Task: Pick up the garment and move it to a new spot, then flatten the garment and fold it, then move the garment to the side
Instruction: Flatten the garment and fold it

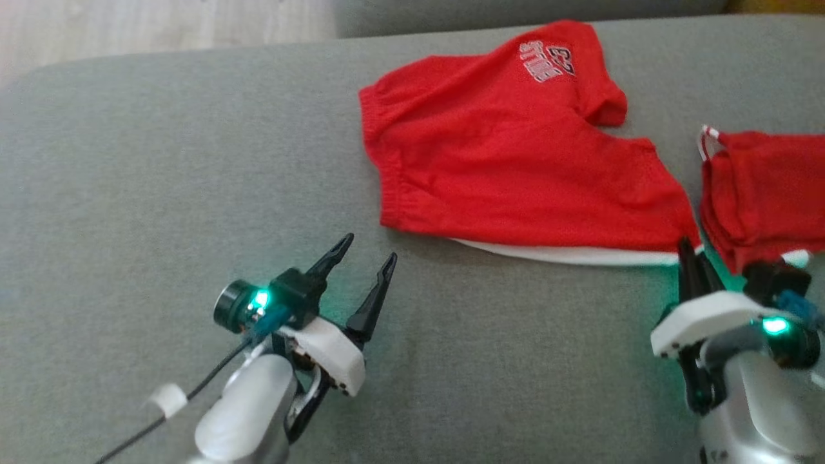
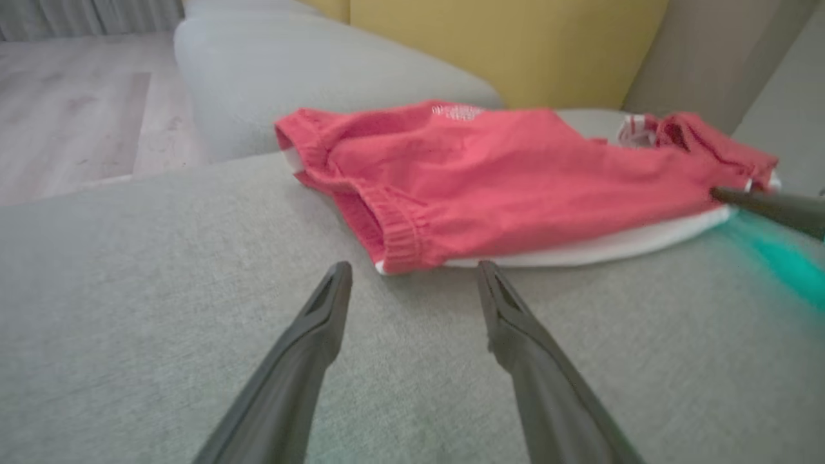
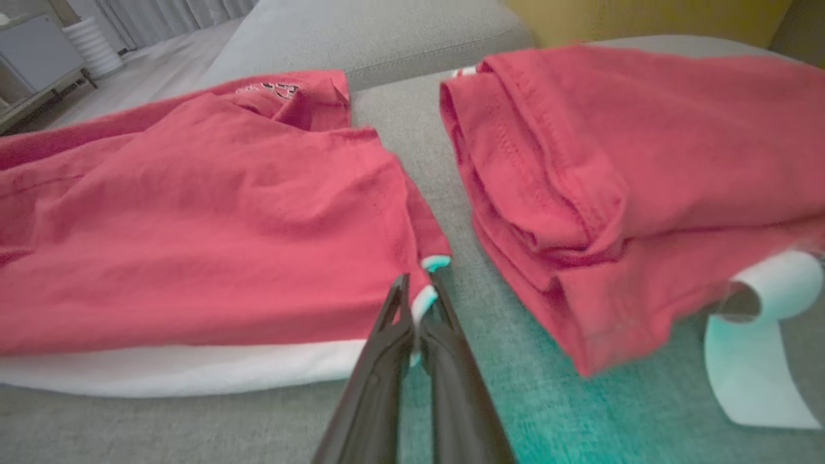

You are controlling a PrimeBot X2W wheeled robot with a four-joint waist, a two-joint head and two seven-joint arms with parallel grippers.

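Note:
The garment (image 1: 509, 161) is a pair of red shorts with a white lining and white lettering, spread flat on the grey sofa cushion (image 1: 161, 161). It also lies ahead in the left wrist view (image 2: 490, 180) and on the left in the right wrist view (image 3: 193, 219). My right gripper (image 1: 691, 248) is shut on the garment's near right corner; the white hem shows pinched between its fingers (image 3: 445, 335). My left gripper (image 1: 370, 248) is open, held just short of the garment's near left corner (image 2: 396, 248), touching nothing.
A second red garment (image 1: 764, 193), folded into a thick stack, lies right of the shorts (image 3: 619, 167). A white strip (image 3: 760, 328) curls beside it. Wooden floor (image 2: 71, 103) lies beyond the cushion's far left edge; a yellow backrest (image 2: 503, 45) stands behind.

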